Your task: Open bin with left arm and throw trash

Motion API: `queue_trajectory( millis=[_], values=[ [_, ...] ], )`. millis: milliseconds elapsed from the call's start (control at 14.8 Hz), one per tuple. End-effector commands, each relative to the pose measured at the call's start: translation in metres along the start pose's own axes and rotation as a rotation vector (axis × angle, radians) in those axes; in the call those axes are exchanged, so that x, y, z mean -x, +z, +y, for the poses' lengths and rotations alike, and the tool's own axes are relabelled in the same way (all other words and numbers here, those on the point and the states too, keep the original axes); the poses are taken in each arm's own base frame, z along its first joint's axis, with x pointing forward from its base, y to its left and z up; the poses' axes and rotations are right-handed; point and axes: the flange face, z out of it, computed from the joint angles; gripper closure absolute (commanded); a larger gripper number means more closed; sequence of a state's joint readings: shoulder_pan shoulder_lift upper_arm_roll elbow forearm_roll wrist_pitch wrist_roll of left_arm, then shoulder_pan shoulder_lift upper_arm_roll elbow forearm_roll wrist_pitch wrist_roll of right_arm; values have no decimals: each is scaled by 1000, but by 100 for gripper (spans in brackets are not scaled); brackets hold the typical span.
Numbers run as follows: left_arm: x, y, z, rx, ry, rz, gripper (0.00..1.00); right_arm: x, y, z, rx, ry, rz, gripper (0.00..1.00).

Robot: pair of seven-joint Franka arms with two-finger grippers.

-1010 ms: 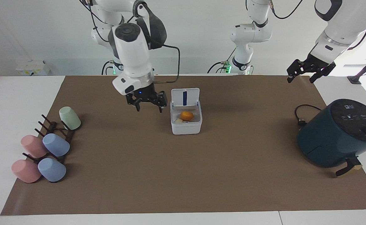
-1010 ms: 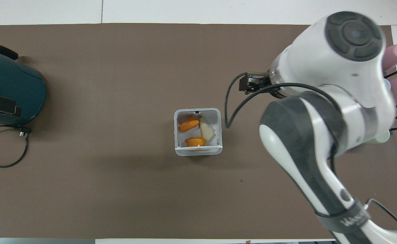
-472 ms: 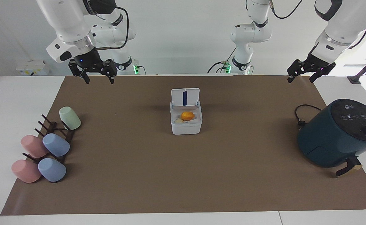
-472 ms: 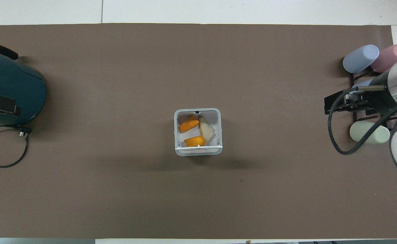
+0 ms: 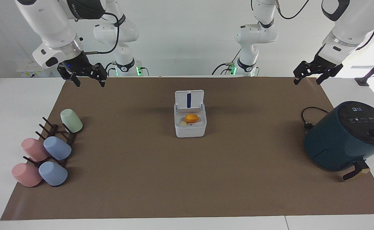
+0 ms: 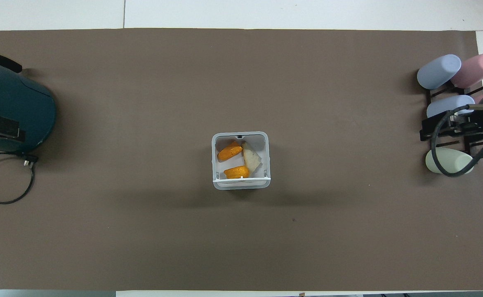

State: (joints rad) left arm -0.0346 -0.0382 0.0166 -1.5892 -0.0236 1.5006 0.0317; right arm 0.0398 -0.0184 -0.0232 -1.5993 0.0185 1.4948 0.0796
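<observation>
Overhead view shows the bin (image 6: 241, 160) at the table's (image 6: 142, 231) middle, lid (image 5: 189, 98) raised upright on the side nearer the robots. The trash (image 6: 241, 159) lies inside: two orange chunks at 10 and 6 o'clock, a cream wedge at 3 o'clock. The right gripper (image 5: 86, 77) hangs, fingers apart and holding nothing, over the mat's edge at the right arm's end, above the cups (image 5: 57, 148). The left gripper (image 5: 311, 76) waits, fingers apart, over the mat's edge near the teal appliance (image 5: 346, 135).

both arms raised (apart), right pincer (image 5: 87, 79) and left pincer (image 5: 308, 77) splayed, empty.
</observation>
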Motion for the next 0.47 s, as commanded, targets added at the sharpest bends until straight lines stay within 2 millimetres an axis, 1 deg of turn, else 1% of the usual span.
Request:
queue_trajectory(
  millis=[0, 269, 404],
  values=[
    [6, 0, -1, -7, 10, 13, 0, 3, -3, -3, 7, -27, 27, 0],
    [6, 0, -1, -7, 10, 12, 0, 2, -4, 1, 8, -35, 28, 0],
    [6, 0, -1, -7, 10, 12, 0, -2, 1, 2, 8, -38, 21, 0]
  ],
)
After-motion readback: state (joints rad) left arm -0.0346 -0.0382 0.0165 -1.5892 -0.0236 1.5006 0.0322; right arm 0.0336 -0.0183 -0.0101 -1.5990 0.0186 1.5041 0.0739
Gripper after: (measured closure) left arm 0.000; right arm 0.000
